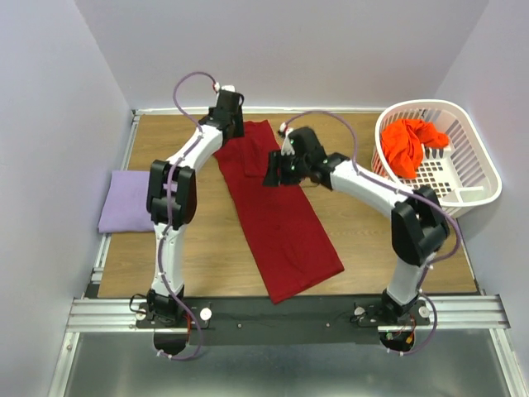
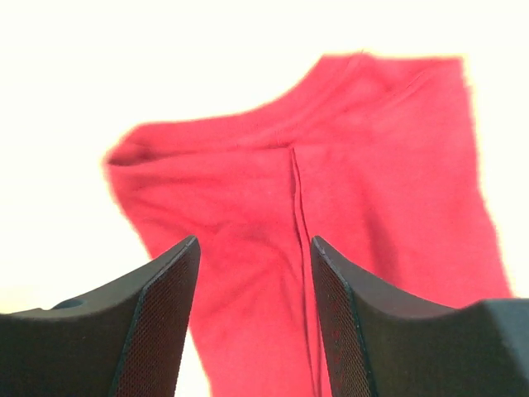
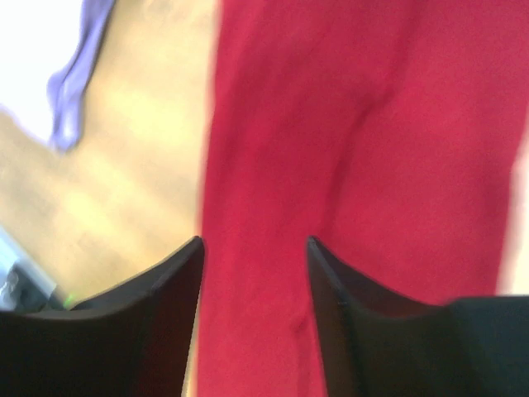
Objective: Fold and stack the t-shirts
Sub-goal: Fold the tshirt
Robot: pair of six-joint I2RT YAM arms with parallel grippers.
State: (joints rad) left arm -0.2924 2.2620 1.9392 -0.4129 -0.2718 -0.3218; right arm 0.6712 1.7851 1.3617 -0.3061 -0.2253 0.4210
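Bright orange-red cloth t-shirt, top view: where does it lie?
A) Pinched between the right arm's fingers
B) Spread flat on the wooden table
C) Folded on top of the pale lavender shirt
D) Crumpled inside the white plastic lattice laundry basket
D: the top view shows the bright orange-red cloth t-shirt bunched up inside the white plastic lattice laundry basket at the table's far right corner.

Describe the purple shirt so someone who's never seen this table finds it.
On the wooden table, look to the left edge, outside the left arm. The lavender t-shirt lies there, a flat folded rectangle. Only it is pale: the crimson t-shirt stretches down the middle, the orange-red t-shirt is bunched in the white basket.
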